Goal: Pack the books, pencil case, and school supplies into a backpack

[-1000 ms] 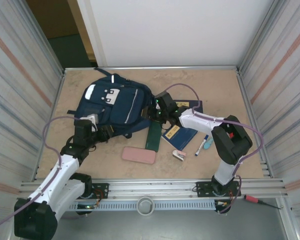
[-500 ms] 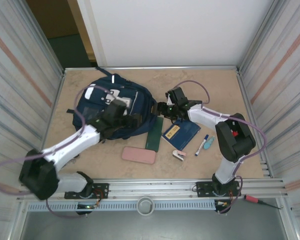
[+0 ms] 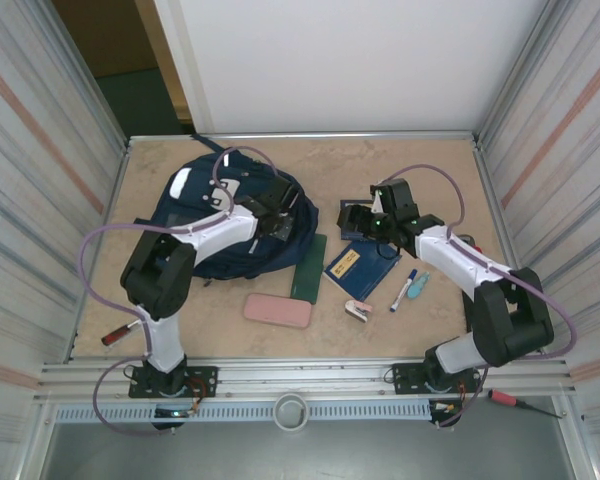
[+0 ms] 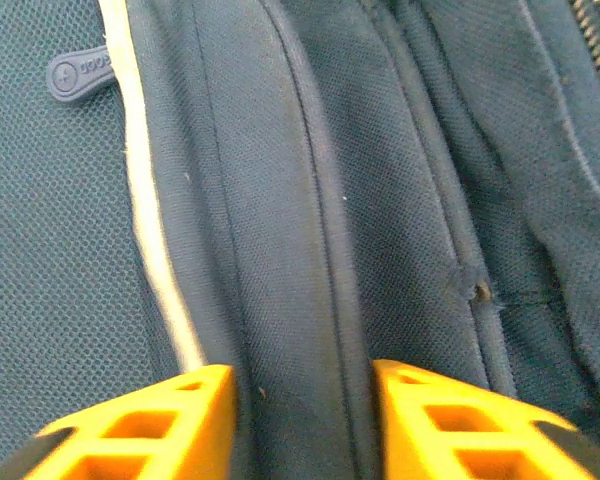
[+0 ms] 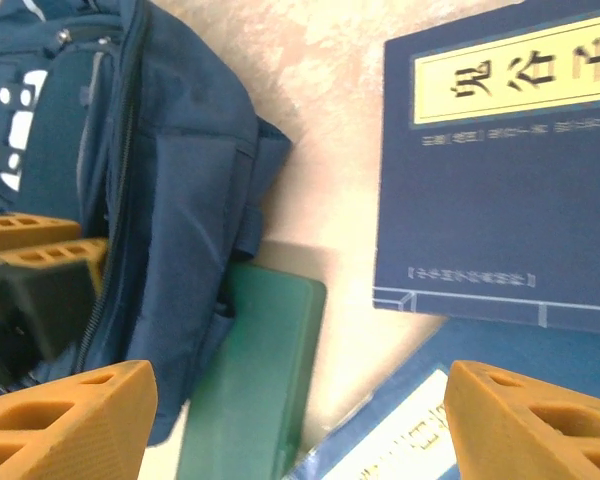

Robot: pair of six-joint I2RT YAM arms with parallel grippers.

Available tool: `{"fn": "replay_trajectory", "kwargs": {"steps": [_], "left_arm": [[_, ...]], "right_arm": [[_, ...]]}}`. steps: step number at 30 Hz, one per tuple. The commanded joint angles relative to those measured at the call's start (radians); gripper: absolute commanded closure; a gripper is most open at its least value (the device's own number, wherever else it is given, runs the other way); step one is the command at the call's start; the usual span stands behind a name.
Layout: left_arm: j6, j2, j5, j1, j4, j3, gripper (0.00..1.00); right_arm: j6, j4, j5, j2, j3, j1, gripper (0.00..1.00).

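Note:
The navy backpack [image 3: 215, 215] lies at the back left of the table. My left gripper [image 3: 278, 220] sits on its right side, and its orange fingers [image 4: 140, 430] are shut on a raised fold of the backpack [image 4: 300, 250] fabric. My right gripper [image 3: 370, 222] hangs open over the two books, with nothing between its jaws. One book [image 3: 360, 268] lies nearer, and the other book [image 5: 500, 200] is partly under the gripper. The pink pencil case [image 3: 278, 310] lies in front. The marker pen [image 3: 404, 291], a teal item [image 3: 417, 287] and a pink-and-white item [image 3: 360, 312] rest to the right.
A dark green flat box [image 3: 308, 267] lies against the backpack's right edge, between it and the books. One red-handled tool [image 3: 120, 333] lies near the left arm's base, another [image 3: 505, 398] on the front rail. Metal walls close in both sides.
My left arm swung from the backpack's front to its right side and closed its jaws on the fabric. My right gripper drew right, off the backpack, over the books, and opened wider.

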Motion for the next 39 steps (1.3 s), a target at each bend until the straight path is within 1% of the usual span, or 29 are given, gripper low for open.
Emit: {"fn": "replay_trajectory", "kwargs": {"steps": [1, 2, 3, 5, 6, 8, 10, 12, 15, 18, 20, 24, 27, 30, 31, 33, 35, 36, 37, 39], "left_arm": [[0.041, -0.064, 0.073, 0.035, 0.072, -0.033, 0.92], [0.039, -0.094, 0.117, 0.05, 0.115, -0.064, 0.97], [0.039, -0.136, 0.186, 0.072, 0.173, -0.107, 1.0], [0.032, -0.227, 0.368, 0.131, 0.298, -0.193, 1.0], [0.013, -0.277, 0.485, 0.172, 0.374, -0.235, 1.0], [-0.067, -0.35, 0.708, 0.267, 0.497, -0.294, 1.0], [-0.186, -0.404, 0.888, 0.367, 0.621, -0.334, 1.0], [-0.269, -0.432, 0.957, 0.427, 0.709, -0.35, 1.0], [-0.327, -0.444, 1.035, 0.472, 0.761, -0.329, 1.0], [-0.364, -0.44, 1.113, 0.507, 0.758, -0.288, 1.0], [-0.353, -0.436, 1.147, 0.515, 0.722, -0.264, 1.0], [-0.277, -0.425, 1.207, 0.519, 0.641, -0.215, 1.0], [-0.24, -0.401, 1.251, 0.533, 0.582, -0.156, 1.0], [-0.235, -0.352, 1.302, 0.544, 0.561, -0.095, 1.0], [-0.225, -0.335, 1.313, 0.544, 0.54, -0.073, 1.0], [-0.207, -0.305, 1.315, 0.545, 0.51, -0.045, 1.0], [-0.195, -0.281, 1.298, 0.547, 0.495, -0.027, 1.0], [-0.186, -0.265, 1.281, 0.549, 0.475, -0.01, 1.0], [-0.173, -0.248, 1.262, 0.552, 0.446, 0.012, 1.0], [-0.137, -0.201, 1.219, 0.552, 0.385, 0.068, 1.0]], "right_arm": [[-0.11, -0.136, 0.114, -0.075, 0.001, 0.0, 0.25], [-0.125, -0.159, 0.139, -0.09, -0.002, 0.001, 0.24], [-0.136, -0.184, 0.167, -0.109, -0.007, 0.004, 0.24], [-0.151, -0.215, 0.211, -0.142, -0.026, 0.008, 0.23], [-0.155, -0.224, 0.228, -0.158, -0.04, 0.008, 0.22], [-0.153, -0.226, 0.253, -0.182, -0.062, 0.002, 0.21], [-0.144, -0.217, 0.251, -0.188, -0.072, -0.01, 0.2], [-0.137, -0.204, 0.236, -0.177, -0.062, -0.014, 0.2], [-0.12, -0.188, 0.191, -0.14, -0.025, -0.012, 0.2], [-0.113, -0.164, 0.148, -0.102, 0.004, 0.005, 0.2], [-0.11, -0.143, 0.127, -0.078, 0.014, 0.023, 0.2], [-0.107, -0.088, 0.073, -0.001, 0.047, 0.061, 0.19], [-0.088, -0.045, 0.01, 0.097, 0.111, 0.09, 0.19], [-0.056, 0.002, -0.009, 0.213, 0.202, 0.12, 0.21], [-0.04, 0.018, -0.011, 0.251, 0.227, 0.128, 0.23], [-0.001, 0.034, -0.028, 0.346, 0.293, 0.148, 0.34], [0.038, 0.052, -0.073, 0.421, 0.35, 0.173, 0.49], [0.053, 0.078, -0.104, 0.445, 0.371, 0.193, 0.54], [0.064, 0.098, -0.122, 0.464, 0.384, 0.212, 0.57], [0.078, 0.138, -0.164, 0.486, 0.413, 0.257, 0.58]]}}
